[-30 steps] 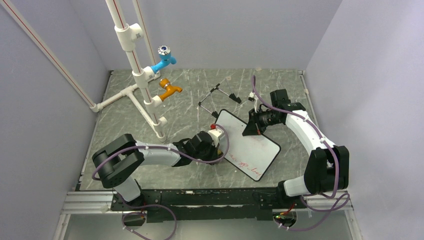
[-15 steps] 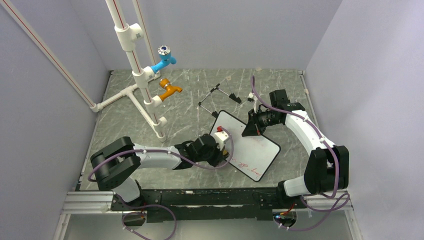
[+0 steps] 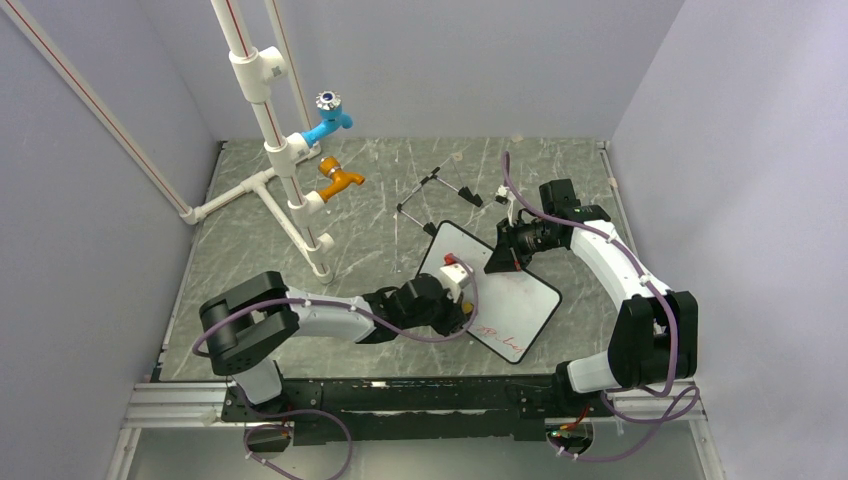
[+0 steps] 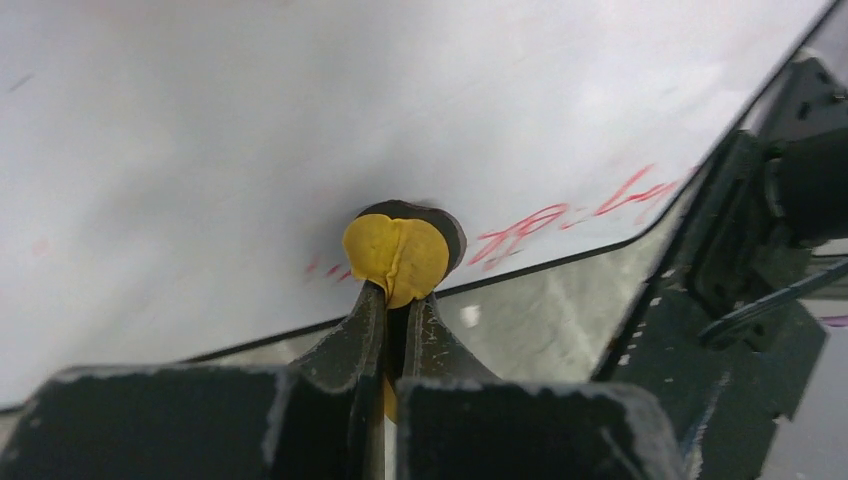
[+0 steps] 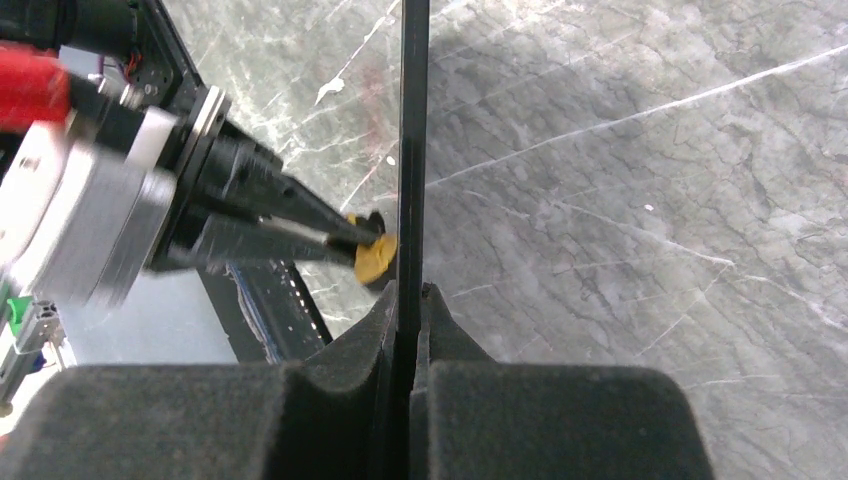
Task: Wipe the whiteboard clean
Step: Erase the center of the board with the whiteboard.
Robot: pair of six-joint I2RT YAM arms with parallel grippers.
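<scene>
Pale lilac walls box in a grey marbled counter (image 3: 380, 190). The whiteboard (image 3: 515, 290) sits at about 4 o'clock from the counter's middle, between the two arms. The right end effector (image 3: 498, 260) is clenched on the board's far edge, near 12 o'clock of the board. In the right wrist view the black frame runs edge-on straight into the closed jaws. The left end effector (image 4: 400, 300) is clamped on a small yellow-black eraser (image 4: 397, 255), which touches the white face on the board's 8 o'clock side. In the left wrist view, red handwriting (image 4: 560, 212) shows at 3 o'clock of the eraser, with faint red flecks (image 4: 330, 268) at 9 o'clock.

Most of the face looks clean, so the job seems close to done. The stroke should run along the near edge toward 3 o'clock, straight over the writing, with the pad flat on the board. Pressure should be firm but not enough to twist the board in the right arm's pinch. It is best to stop short of the frame so the eraser does not slip off the edge, then return for the flecks at 9 o'clock.
</scene>
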